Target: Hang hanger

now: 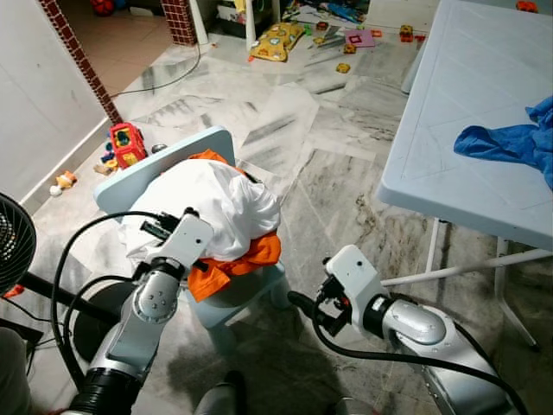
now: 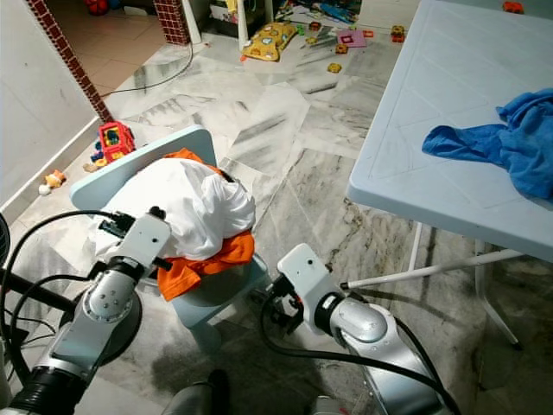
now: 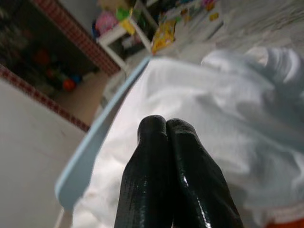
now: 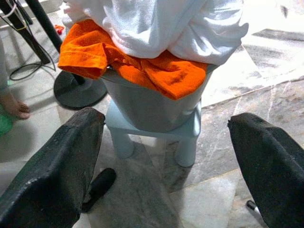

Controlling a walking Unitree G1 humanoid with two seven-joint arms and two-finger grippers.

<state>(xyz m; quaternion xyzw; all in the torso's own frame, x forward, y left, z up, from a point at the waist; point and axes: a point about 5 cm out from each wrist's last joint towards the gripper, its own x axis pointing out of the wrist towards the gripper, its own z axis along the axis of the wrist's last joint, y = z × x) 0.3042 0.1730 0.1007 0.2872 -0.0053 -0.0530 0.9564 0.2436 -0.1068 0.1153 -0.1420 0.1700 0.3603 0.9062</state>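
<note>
Two tools are at work over a small pale-blue chair [image 1: 130, 177] at lower left of the head views, its seat heaped with a white garment [image 1: 212, 203] lying on an orange garment [image 1: 246, 255]. The left tool [image 3: 164, 156] is pressed narrow, its fingers together with nothing between them, its tip right at the white cloth. The right tool [image 4: 166, 156] stands wide and empty, held well above the floor in front of the chair and aimed at the orange cloth's hanging edge. No hanger can be made out; if one is here, it is likely buried in the pile, so its long axis cannot be told. The pile lies up and left of the right tool; the left arm is nearer. A blue cloth [image 1: 510, 143] lies on the bench [image 1: 467, 95] at right.
</note>
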